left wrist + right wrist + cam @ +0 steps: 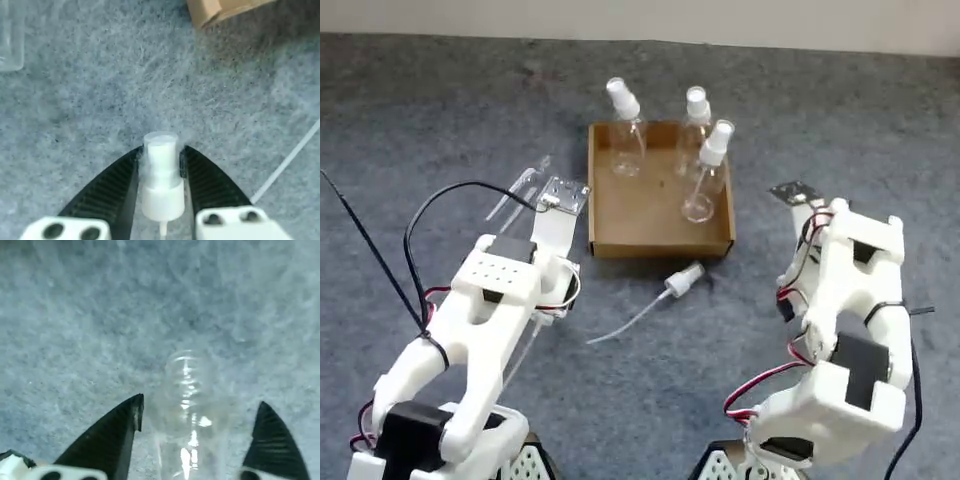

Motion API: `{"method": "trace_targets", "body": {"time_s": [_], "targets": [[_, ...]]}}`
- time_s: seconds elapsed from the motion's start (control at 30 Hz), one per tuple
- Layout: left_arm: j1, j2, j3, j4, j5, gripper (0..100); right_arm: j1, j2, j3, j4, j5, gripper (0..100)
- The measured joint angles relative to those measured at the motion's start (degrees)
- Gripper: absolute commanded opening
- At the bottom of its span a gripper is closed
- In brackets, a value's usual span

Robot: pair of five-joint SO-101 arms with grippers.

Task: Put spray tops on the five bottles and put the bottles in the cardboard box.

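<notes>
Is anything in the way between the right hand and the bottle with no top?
No, nothing. The bottle sits between the open fingers of the right hand, with only grey carpet around it.

Grey, fuzzy table covering (440, 120); pale wall strip (640, 18) along its far edge.

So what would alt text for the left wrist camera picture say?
Two black jaws pinch a white spray top over grey carpet. A corner of the cardboard box shows beyond, and a clear bottle at the edge.
</notes>
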Motion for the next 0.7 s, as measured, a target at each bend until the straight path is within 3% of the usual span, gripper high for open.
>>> {"method": "trace_targets", "body": {"time_s": [0.4, 0.57, 0.7], "targets": [[0.0, 0.0, 0.26, -1.23, 0.0, 1, 6.24, 0.7, -3.25, 0.18, -0.09, 0.5], [0.0, 0.0, 0.26, -1.23, 0.0, 1, 8.09, 0.26, -9.14, 2.9, -3.87, 0.3], [0.0, -0.79, 0.26, -1.23, 0.0, 1, 4.4, -4.75, -12.04, 8.09, -5.27, 0.3]]}}
